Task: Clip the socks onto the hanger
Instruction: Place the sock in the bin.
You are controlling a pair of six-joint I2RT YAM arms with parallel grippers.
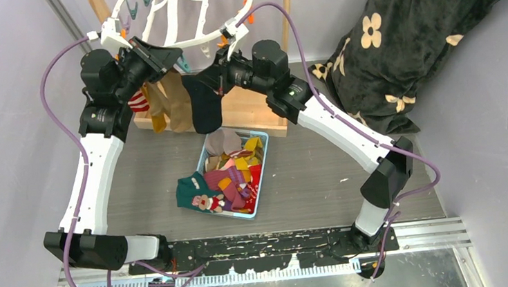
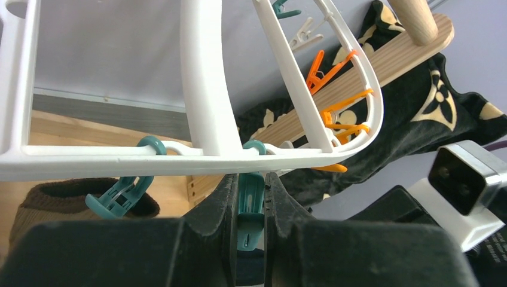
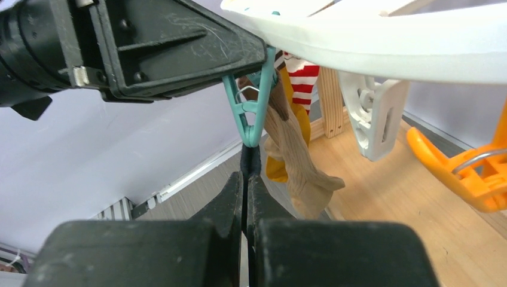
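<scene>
The white hanger (image 1: 178, 25) hangs at the back, with teal and orange clips round its rim. My left gripper (image 2: 250, 179) sits just under the hanger's rim (image 2: 119, 162), shut on a teal clip (image 2: 250, 203). My right gripper (image 3: 245, 179) is shut on the top edge of a black sock (image 3: 250, 160), which reaches up into the mouth of that teal clip (image 3: 251, 119). From above, the black sock (image 1: 204, 106) hangs between both grippers (image 1: 175, 56) (image 1: 209, 76). A tan sock (image 1: 177, 101), a mustard sock (image 1: 158, 113) and a red-white striped sock (image 1: 138, 101) hang to its left.
A blue basket (image 1: 260, 184) holding several loose socks stands mid-table. The wooden stand's base (image 1: 252, 112) lies behind it. A black flower-patterned blanket (image 1: 422, 31) is piled at the back right. Orange clips (image 2: 335, 116) and a white clip (image 3: 373, 113) dangle nearby.
</scene>
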